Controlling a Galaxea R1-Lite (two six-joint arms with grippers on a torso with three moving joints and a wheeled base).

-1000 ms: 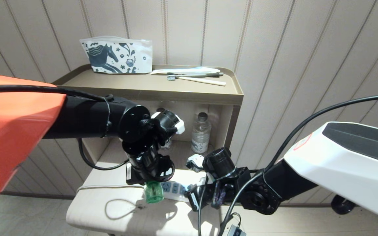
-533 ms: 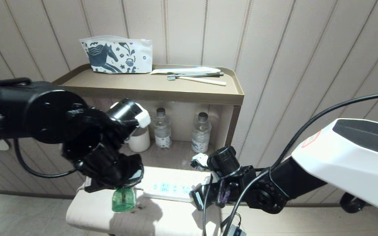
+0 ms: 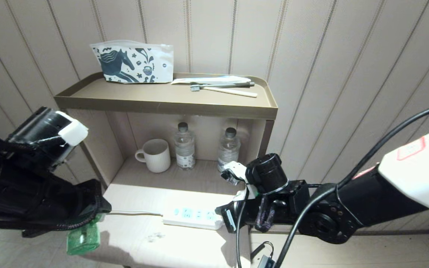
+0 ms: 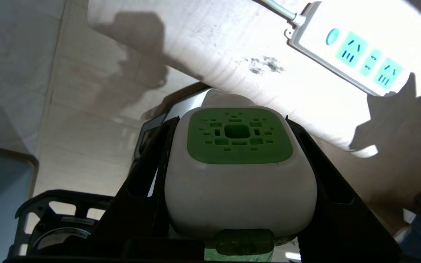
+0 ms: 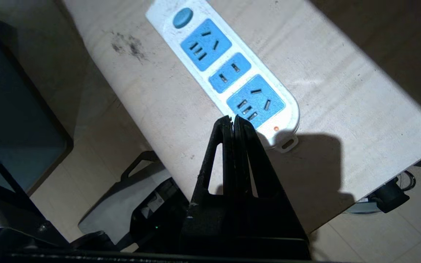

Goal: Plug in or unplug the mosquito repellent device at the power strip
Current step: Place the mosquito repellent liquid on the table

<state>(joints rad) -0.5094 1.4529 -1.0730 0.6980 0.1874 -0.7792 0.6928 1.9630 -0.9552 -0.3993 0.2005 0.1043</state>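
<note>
The mosquito repellent device (image 4: 238, 171), white with a green vented head, sits clamped between my left gripper's (image 4: 232, 120) fingers. In the head view its green bottle (image 3: 83, 238) hangs below the left hand, off the lower shelf's left front corner and well apart from the power strip (image 3: 194, 216). That white strip (image 5: 228, 69) lies flat on the lower shelf with all its blue sockets empty. My right gripper (image 5: 232, 118) is shut on nothing, its tips just above the strip's near end.
A white mug (image 3: 156, 155) and two water bottles (image 3: 184, 147) (image 3: 229, 149) stand at the back of the lower shelf. The strip's white cord (image 3: 132, 213) runs left. A printed pouch (image 3: 134, 61) and a toothbrush (image 3: 222, 89) lie on the cabinet top.
My left arm has swung left and away from the power strip, carrying the device with it. The right arm has risen slightly.
</note>
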